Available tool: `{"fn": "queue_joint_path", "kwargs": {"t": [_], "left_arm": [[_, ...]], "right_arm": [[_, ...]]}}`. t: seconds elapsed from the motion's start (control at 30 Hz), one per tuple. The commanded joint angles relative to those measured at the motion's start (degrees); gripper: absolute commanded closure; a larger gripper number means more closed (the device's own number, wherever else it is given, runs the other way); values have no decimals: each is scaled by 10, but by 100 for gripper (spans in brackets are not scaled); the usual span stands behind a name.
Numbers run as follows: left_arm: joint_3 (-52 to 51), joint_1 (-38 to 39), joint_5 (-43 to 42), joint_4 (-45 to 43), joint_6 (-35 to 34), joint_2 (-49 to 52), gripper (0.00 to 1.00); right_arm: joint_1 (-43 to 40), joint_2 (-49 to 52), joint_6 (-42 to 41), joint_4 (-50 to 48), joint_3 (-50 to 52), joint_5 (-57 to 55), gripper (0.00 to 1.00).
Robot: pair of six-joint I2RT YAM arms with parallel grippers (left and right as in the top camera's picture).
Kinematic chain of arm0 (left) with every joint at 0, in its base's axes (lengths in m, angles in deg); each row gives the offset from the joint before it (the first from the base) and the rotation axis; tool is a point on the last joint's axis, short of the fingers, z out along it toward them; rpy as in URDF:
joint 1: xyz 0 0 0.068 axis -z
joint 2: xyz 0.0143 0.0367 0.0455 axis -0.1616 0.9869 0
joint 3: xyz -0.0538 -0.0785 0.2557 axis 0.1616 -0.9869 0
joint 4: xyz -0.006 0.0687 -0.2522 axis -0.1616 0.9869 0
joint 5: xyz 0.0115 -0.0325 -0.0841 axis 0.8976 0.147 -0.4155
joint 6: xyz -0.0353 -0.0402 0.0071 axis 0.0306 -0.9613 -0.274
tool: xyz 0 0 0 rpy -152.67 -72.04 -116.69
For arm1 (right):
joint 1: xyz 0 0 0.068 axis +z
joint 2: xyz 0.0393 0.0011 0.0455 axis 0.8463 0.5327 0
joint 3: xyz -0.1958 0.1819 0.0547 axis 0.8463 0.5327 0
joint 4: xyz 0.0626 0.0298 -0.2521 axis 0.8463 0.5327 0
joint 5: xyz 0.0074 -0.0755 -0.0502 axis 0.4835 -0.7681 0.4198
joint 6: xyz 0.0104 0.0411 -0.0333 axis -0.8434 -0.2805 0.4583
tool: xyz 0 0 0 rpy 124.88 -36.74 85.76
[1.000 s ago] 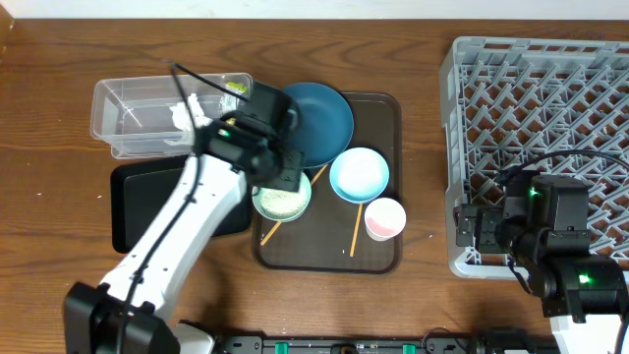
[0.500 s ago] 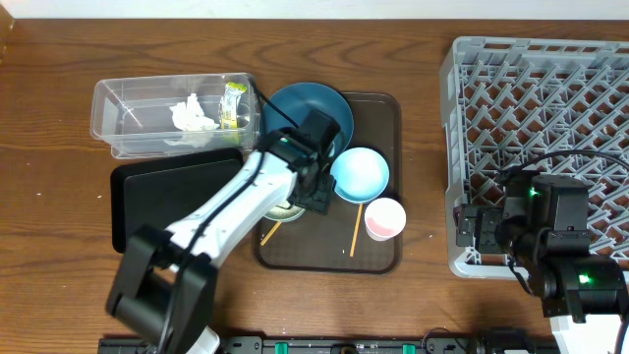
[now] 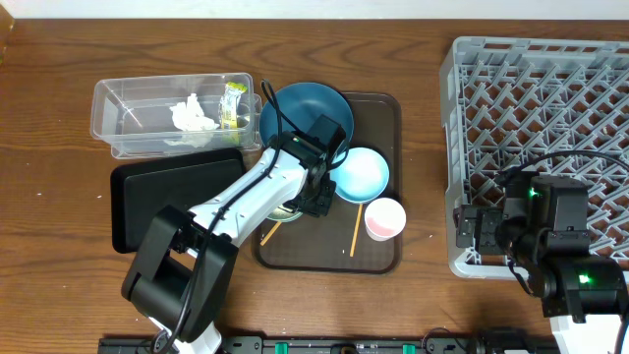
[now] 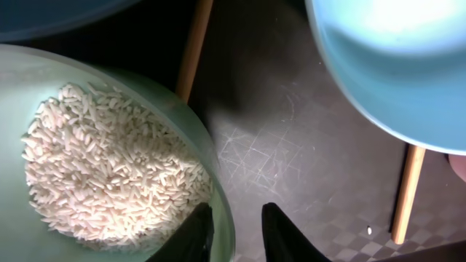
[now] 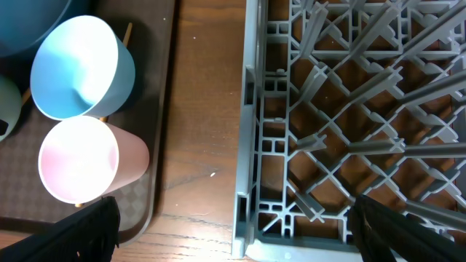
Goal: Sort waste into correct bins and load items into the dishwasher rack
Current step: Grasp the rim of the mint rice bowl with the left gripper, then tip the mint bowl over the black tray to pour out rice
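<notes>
My left gripper (image 3: 316,200) is closing with its fingers (image 4: 237,209) astride the right rim of the mint-green bowl (image 4: 222,218), which holds white rice grains (image 4: 109,167). The arm hides most of the bowl from overhead. The light blue bowl (image 3: 362,175), pinkish cup (image 3: 385,218), dark blue plate (image 3: 300,108) and chopsticks (image 3: 356,228) lie on the brown tray (image 3: 385,113). The wrapper (image 3: 234,101) and tissue (image 3: 193,114) lie in the clear tub (image 3: 118,108). My right gripper (image 5: 237,233) is wide open and empty over the grey rack's (image 3: 550,98) left wall.
The black tray (image 3: 147,192) lies in front of the clear tub, left of the brown tray. A strip of bare wood (image 5: 207,109) separates the brown tray from the rack.
My left arm has swung right from the clear tub to the mint-green bowl and lowered onto its rim. The wrapper now shows in the tub. The right arm has not moved.
</notes>
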Motion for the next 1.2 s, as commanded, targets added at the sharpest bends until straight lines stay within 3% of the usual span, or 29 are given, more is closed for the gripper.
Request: {"fn": "queue_joint_path", "kwargs": {"t": [0.0, 0.1, 0.13, 0.2, 0.53, 0.77, 1.0, 1.17], "left_arm": [[-9, 0, -3, 3, -8, 2, 75], [-19, 0, -3, 0, -8, 2, 81], [-23, 0, -3, -1, -8, 2, 89], [-23, 0, 0, -1, -8, 2, 94], [12, 0, 13, 35, -7, -16, 94], [25, -12, 18, 46, -7, -105, 94], [25, -102, 11, 55, -7, -190, 94], [24, -225, -119, 55, 23, -197, 94]], "right_arm": [[12, -2, 5, 1, -10, 5, 1], [12, -2, 5, 3, -10, 4, 1], [12, -2, 5, 3, -10, 4, 1], [12, -2, 5, 3, -10, 5, 1], [12, -2, 5, 5, -10, 4, 1], [12, -2, 5, 5, -10, 4, 1], [12, -2, 5, 5, -10, 4, 1], [12, -2, 5, 7, -10, 4, 1]]}}
